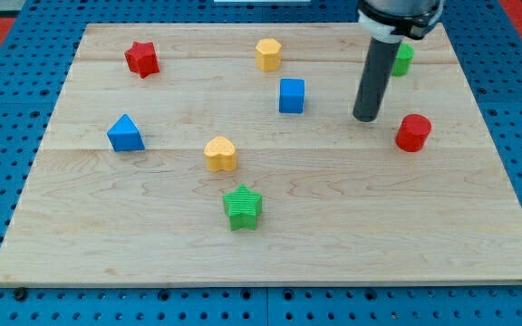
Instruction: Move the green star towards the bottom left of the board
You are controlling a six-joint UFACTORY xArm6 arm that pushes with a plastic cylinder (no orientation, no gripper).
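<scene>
The green star [243, 206] lies on the wooden board [107, 235], a little below the board's middle. My tip [365, 118] rests on the board in the upper right part, well to the upper right of the green star. It stands between the blue cube [292, 95] to its left and the red cylinder [413, 132] to its right. The yellow heart [220, 154] lies just above and left of the green star.
A red star [141, 58] is at the upper left. A yellow hexagon [267, 54] is at the top centre. A blue triangle [125, 134] is at the left. A green block [402, 59] is partly hidden behind the rod.
</scene>
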